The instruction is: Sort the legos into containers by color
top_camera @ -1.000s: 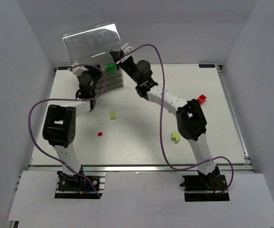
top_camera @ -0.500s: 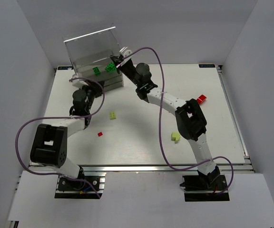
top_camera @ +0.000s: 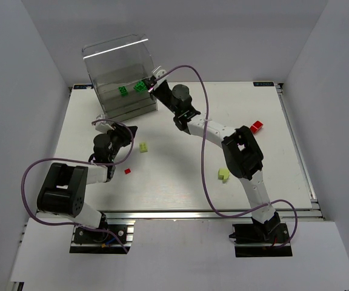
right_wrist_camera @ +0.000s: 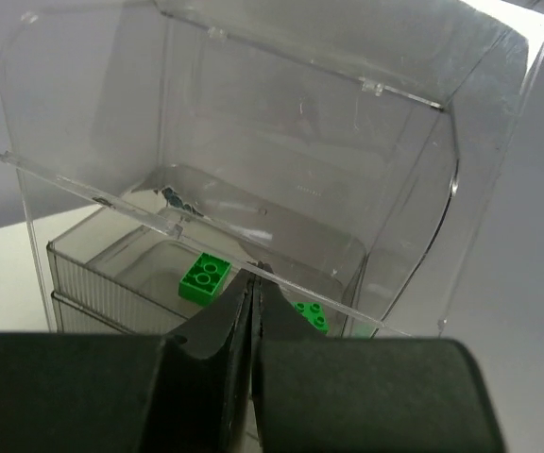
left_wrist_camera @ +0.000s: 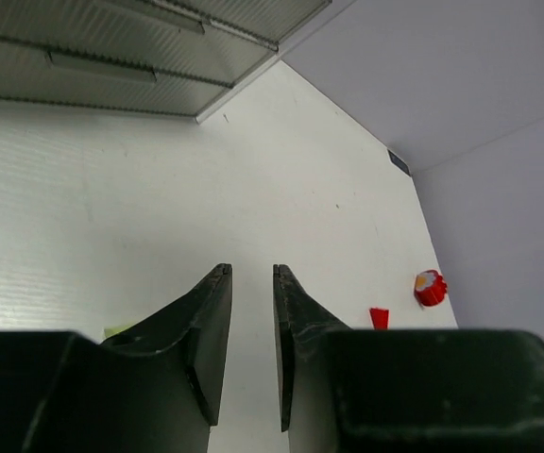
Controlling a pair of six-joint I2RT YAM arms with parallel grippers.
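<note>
**Lid coming down, left gripper clear**

My right gripper [right_wrist_camera: 253, 274] was pressed shut, and it looked to be pinching the thin edge of the clear lid [right_wrist_camera: 253, 123], though the see-through plastic made that hard to be sure of. Two green legos [right_wrist_camera: 204, 277] lay in the top drawer [right_wrist_camera: 93, 250] under the lid. My left gripper [left_wrist_camera: 251, 274] hung low over the counter [top_camera: 180, 163], its fingers [left_wrist_camera: 211, 330] a little apart with nothing between them. A pale yellow-green brick [top_camera: 143, 147] lay just beside it, and a tiny red brick [top_camera: 127, 171] lay near. To do this step well, I judged I should keep the left gripper clear and lower the lid with the right one. The right gripper should then open to let the lid go.
</note>
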